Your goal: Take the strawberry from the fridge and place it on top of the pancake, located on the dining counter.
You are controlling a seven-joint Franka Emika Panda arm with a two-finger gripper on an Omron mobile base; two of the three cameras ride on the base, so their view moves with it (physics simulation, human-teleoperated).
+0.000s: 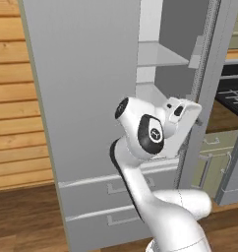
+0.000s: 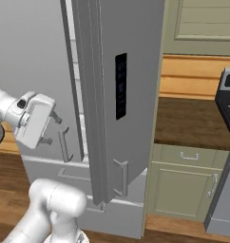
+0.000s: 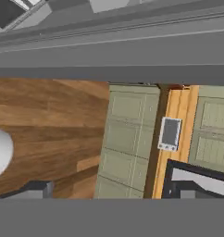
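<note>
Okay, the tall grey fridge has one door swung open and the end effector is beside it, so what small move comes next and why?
Probably swing the open, empty end effector round the edge of the open door toward the pale grey shelves of the tall matte grey fridge. The hand view looks at floor and cabinets, not inside the fridge, and no red berry shows yet.

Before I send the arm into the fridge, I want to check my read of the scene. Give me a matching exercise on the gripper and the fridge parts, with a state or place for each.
Things:
1. gripper
2. fridge's right door
3. fridge's left door
4. fridge shelf

States:
a. shut
b. pale grey, seen through the gap inside the fridge
c. jaws apart, nothing between them
d. swung open

Pairs: 1-c, 2-d, 3-a, 4-b
</note>
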